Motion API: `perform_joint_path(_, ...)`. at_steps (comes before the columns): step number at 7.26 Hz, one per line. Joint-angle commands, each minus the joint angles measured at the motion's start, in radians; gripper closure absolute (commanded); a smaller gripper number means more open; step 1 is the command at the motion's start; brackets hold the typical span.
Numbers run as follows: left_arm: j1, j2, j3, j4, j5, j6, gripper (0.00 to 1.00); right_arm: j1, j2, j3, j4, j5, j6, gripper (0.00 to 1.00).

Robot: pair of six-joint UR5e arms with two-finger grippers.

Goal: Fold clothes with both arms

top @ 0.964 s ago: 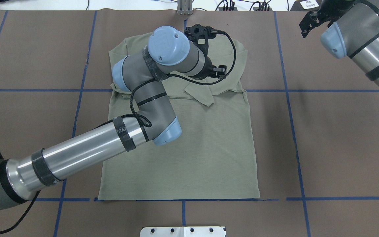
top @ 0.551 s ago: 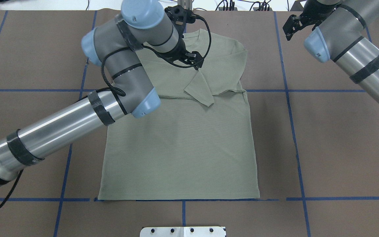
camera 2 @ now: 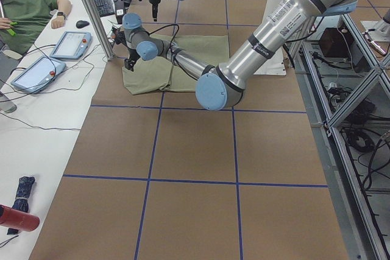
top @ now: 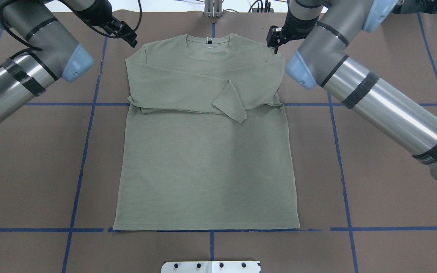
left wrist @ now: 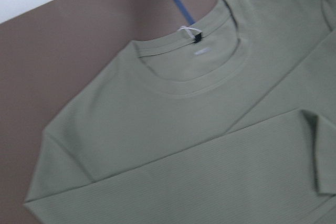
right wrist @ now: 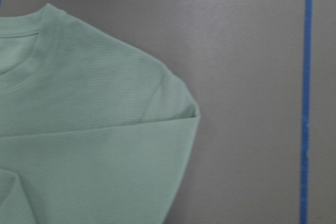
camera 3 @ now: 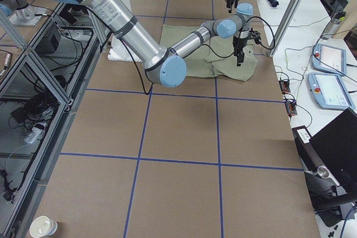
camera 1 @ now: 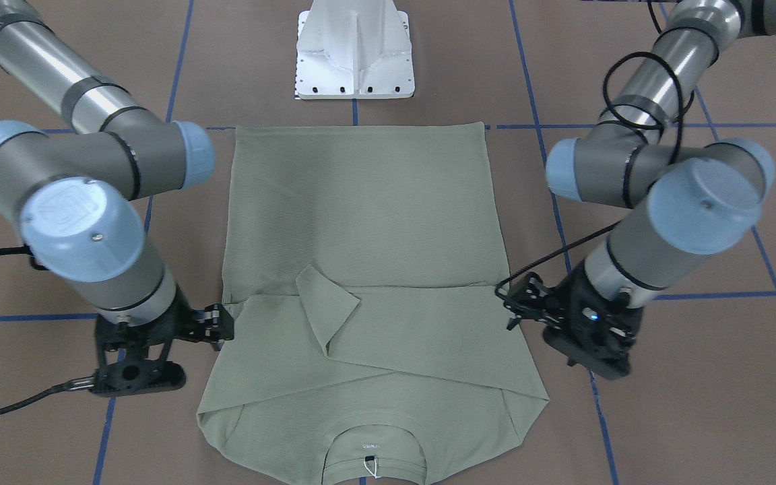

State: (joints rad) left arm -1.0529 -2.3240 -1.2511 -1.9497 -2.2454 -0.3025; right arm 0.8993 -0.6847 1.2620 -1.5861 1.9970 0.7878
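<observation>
Tabletop [camera 1: 664, 417]: shirt [camera 1: 361, 215] between left end effector [camera 1: 519, 308], right end effector [camera 1: 218, 325]

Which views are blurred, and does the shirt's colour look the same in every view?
Left wrist view: soft, the shirt blurred. Right wrist view: sharper, but the shirt looks mint green, paler than the sage of the overhead view. Overhead view: bright glare streaks on the right arm tube.
</observation>
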Motion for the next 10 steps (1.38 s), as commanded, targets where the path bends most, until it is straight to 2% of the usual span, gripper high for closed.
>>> perform_joint_path(1,-0.087,0.066,0.001,-0.014,-0.109,0.091,0.0,-0.148,0.13,-0.097,0.0,-0.148,0.181,0.0)
perform_joint_path(2,-0.099,0.09,0.001,-0.026,-0.123,0.132,0.0,-0.207,0.167,-0.137,0.0,-0.235,0.197,0.02)
perform_joint_path(5,-0.098,0.094,-0.001,-0.025,-0.122,0.126,0.0,-0.308,0.171,-0.168,0.003,-0.37,0.238,0.11)
perform_joint_path(6,-0.098,0.094,-0.001,-0.025,-0.122,0.128,0.0,-0.315,0.191,-0.194,0.009,-0.397,0.24,0.14)
perform_joint_path(8,-0.098,0.095,-0.001,-0.026,-0.122,0.125,0.0,-0.341,0.227,-0.275,0.095,-0.458,0.24,0.2)
perform_joint_path(10,-0.098,0.095,-0.001,-0.026,-0.123,0.123,0.0,-0.345,0.231,-0.279,0.097,-0.472,0.238,0.33)
